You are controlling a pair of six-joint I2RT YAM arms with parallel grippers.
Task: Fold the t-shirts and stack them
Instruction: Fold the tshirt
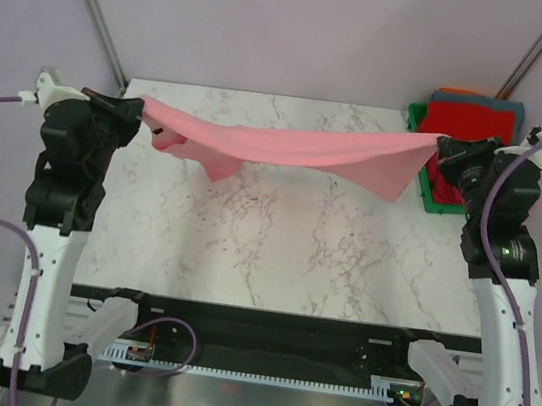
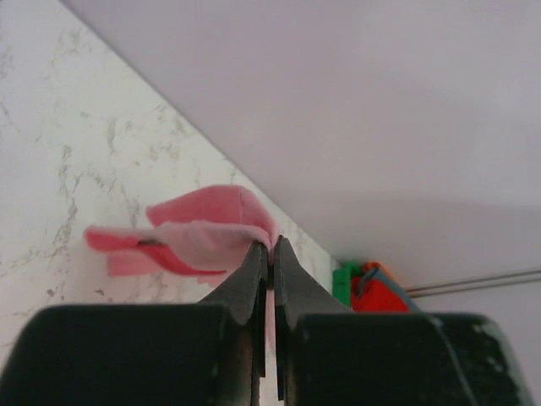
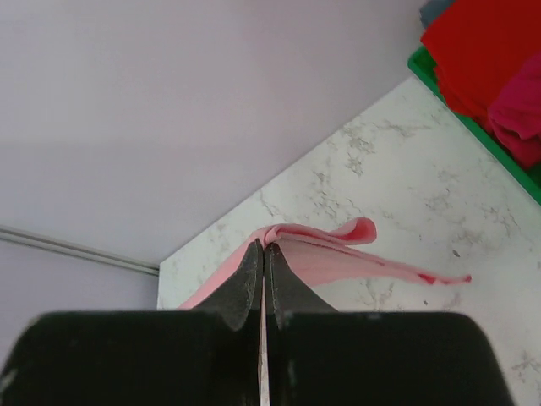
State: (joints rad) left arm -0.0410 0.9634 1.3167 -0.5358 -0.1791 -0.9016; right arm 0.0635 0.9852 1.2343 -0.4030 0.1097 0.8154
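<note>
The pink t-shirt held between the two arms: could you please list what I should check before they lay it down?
1. Grip of the left gripper on the pink t-shirt: ok, shut on it.
2. Grip of the right gripper on the opposite end: ok, shut on it.
3. Cloth stretched flat between them: not ok, it sags and a flap hangs near the left end.
4. Flap clear of the table: cannot tell.
5. The other t-shirts out of the way in the green bin: ok.
</note>
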